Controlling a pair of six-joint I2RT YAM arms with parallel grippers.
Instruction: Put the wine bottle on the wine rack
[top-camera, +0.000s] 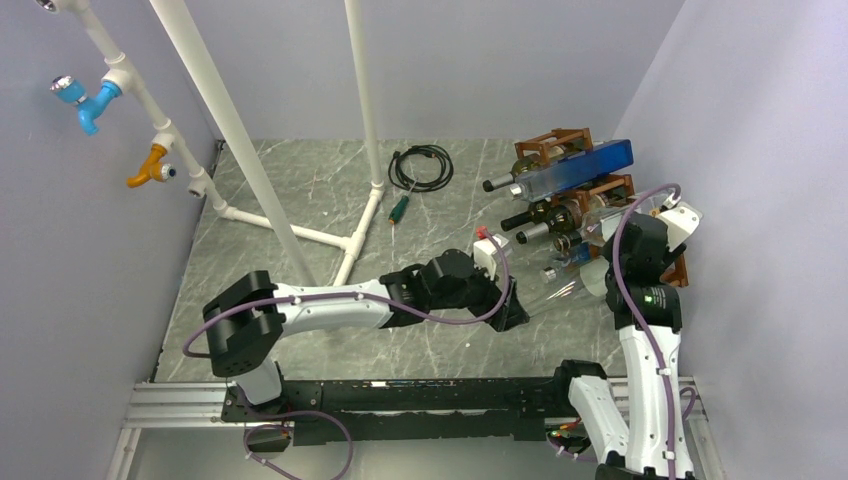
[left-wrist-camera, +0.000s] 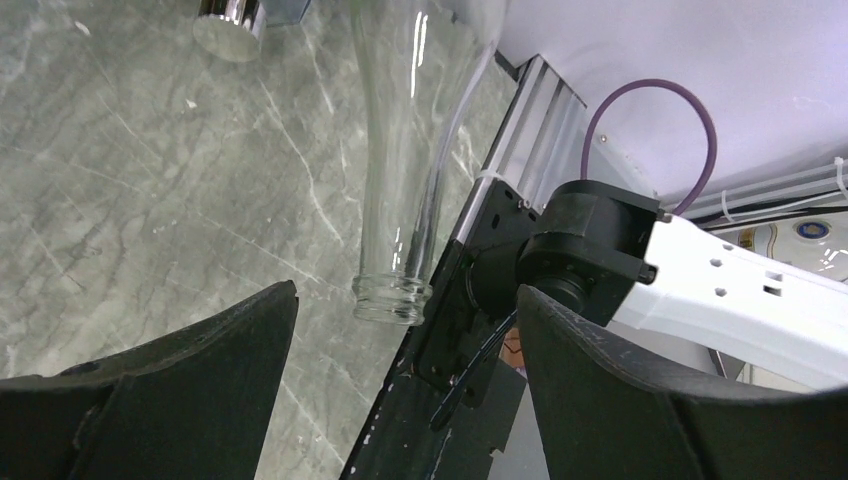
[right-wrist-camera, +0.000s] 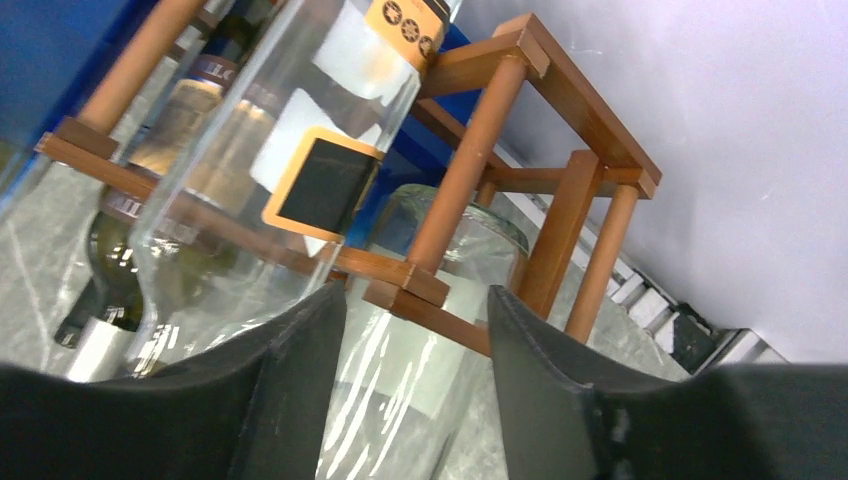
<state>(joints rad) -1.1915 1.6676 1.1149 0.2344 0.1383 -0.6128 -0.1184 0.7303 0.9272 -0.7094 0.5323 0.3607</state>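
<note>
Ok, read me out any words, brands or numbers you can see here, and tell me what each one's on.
None can be read.
Upper clear bottle: orange label with round medals and a black panel, no legible words.
Dark bottle: lettered band, too blurred.
Lower clear bottle: white label, no print visible.
Wine rack, top view: bottle labels too small.

The wine rack is seen in reddish-brown, the table in grey marble veined white, the clear bottle colourless, the blue bottle deep blue.
</note>
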